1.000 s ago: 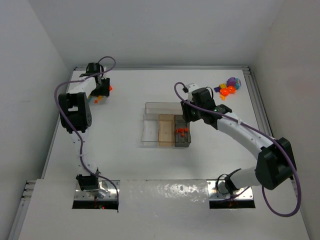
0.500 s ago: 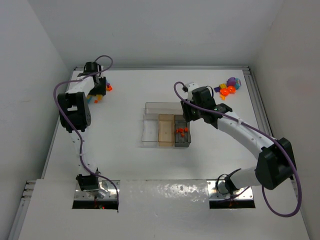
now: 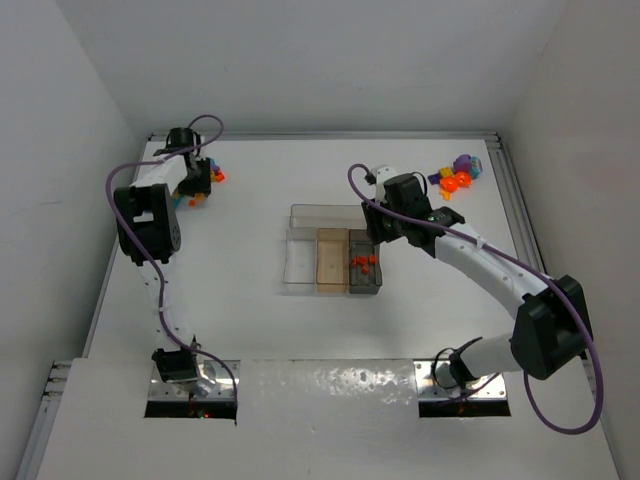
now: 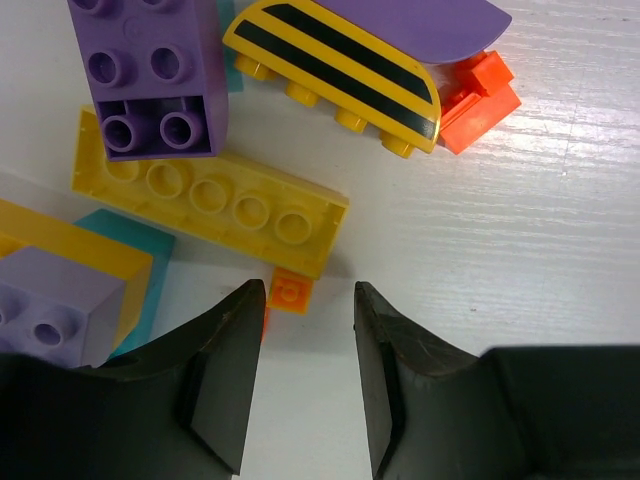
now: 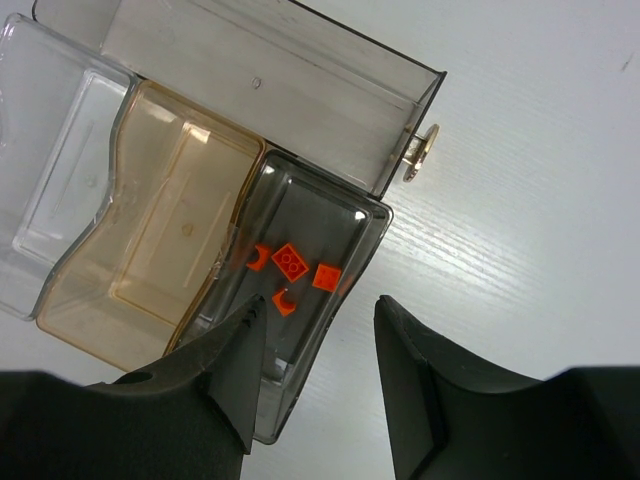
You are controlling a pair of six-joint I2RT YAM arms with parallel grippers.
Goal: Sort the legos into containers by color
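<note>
L gripper (image 4: pixel 307 318) open over a lego pile cut off by the frame, w/ small orange lego (image 4: pixel 291 293) between its tips, beside yellow brick (image 4: pixel 210 200). R gripper (image 5: pixel 320 315) open above tray (image 5: pixel 438 78). Orange pieces (image 5: pixel 290 262) lie in grey compartment (image 5: pixel 372 228).

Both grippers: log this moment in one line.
left gripper: open over small orange lego | right gripper: open over grey compartment | contents: four orange-red legos
</note>
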